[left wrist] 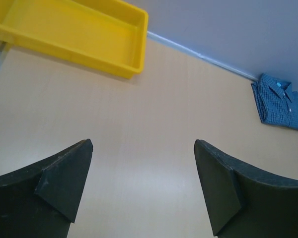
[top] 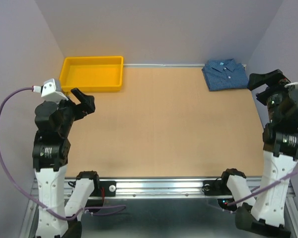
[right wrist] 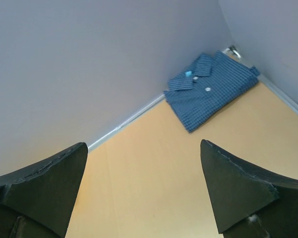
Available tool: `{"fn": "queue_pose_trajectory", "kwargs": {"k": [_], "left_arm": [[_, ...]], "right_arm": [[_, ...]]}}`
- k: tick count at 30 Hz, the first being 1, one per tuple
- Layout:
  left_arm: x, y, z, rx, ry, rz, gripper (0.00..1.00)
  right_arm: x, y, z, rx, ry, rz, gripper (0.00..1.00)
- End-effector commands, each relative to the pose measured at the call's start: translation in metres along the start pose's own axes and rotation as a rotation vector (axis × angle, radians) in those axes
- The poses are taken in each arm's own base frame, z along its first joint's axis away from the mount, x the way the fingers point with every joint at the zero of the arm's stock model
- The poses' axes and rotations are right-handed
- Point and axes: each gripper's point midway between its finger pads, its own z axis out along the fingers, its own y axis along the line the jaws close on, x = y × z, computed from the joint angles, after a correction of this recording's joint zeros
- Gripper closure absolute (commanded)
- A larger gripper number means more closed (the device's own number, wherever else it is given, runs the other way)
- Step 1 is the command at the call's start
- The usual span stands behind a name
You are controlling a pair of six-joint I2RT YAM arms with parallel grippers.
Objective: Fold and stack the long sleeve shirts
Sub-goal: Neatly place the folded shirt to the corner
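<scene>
Lying folded in the upper right of the top view, the shirt sits flat in the far right corner of the bench, collar toward the back wall; it is a single blue rectangle, with nothing on it. A yellow tray stands in the upper left of that frame, against the back edge and well apart from the shirt.

Only the top view shows both arms at once. The left fingers are at mid-left, just below the tray's near left corner; the right fingers are at the right edge, near the shirt but not touching it. How far either pair is spread is hard to read from above.

The wrist views settle that. In the left one the left fingers stand wide apart at the bottom of the frame, nothing between them but bare bench; this view takes in both the tray at upper left and the shirt, small, at the right edge. In the right one the right fingers are likewise spread wide and hold nothing; the shirt shows at upper right, close enough to make out the fine check, the collar, a pale button and a light blue neck label, details the other two views do not give.
</scene>
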Motion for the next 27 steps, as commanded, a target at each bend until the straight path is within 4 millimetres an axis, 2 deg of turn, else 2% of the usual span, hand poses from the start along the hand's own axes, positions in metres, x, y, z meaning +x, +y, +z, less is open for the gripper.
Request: {"fn": "queue_pose_trajectory", "kwargs": {"k": [1,2,3,4,5,6,7,8,9,11,14,15,18,22,27], "left_arm": [[-0.025,-0.005,-0.054,-0.04,-0.085,0.066,0.03],[-0.031,0.006,-0.064,-0.106,-0.115,0.068,0.02],[-0.041,0.006,-0.08,-0.115,-0.163,0.066,0.02],[-0.039,0.01,-0.086,-0.134,-0.163,0.076,0.02],[-0.04,0.016,-0.092,-0.158,-0.185,0.073,0.02],[-0.043,0.028,-0.104,-0.207,-0.241,0.061,0.01],[-0.033,0.04,-0.102,-0.256,-0.239,0.048,0.01],[-0.029,0.044,-0.105,-0.267,-0.247,0.037,0.01],[-0.019,0.05,-0.107,-0.272,-0.248,0.026,0.01],[-0.009,0.053,-0.108,-0.27,-0.251,-0.013,0.01],[0.003,0.059,-0.112,-0.269,-0.253,-0.038,0.01],[0.007,0.061,-0.111,-0.28,-0.248,-0.052,0.01],[0.013,0.064,-0.109,-0.283,-0.239,-0.059,0.01],[0.004,0.053,-0.121,-0.189,-0.319,-0.084,0.01],[-0.004,0.051,-0.126,-0.168,-0.378,-0.098,0.01]], "right_arm": [[-0.015,0.004,-0.06,0.056,-0.061,-0.116,0.0],[-0.016,0.007,-0.07,0.051,-0.076,-0.135,0.0],[-0.019,0.009,-0.081,0.038,-0.094,-0.144,0.0],[-0.025,0.012,-0.1,0.01,-0.134,-0.155,0.0],[-0.026,0.011,-0.11,0.002,-0.151,-0.153,0.0],[-0.016,0.009,-0.116,-0.017,-0.129,-0.164,0.0],[-0.018,0.008,-0.135,-0.053,-0.163,-0.168,0.0],[-0.017,0.005,-0.143,-0.066,-0.175,-0.168,0.0],[-0.006,-0.002,-0.144,-0.067,-0.164,-0.188,0.0],[-0.007,-0.008,-0.167,-0.104,-0.213,-0.195,0.0],[0.006,-0.008,-0.176,-0.178,-0.205,-0.262,0.0],[0.006,-0.003,-0.184,-0.228,-0.222,-0.269,0.0],[0.007,0.004,-0.19,-0.285,-0.24,-0.29,0.0],[0.002,0.003,-0.203,-0.313,-0.295,-0.31,0.0],[0.006,0.001,-0.198,-0.313,-0.281,-0.326,0.0]]}}
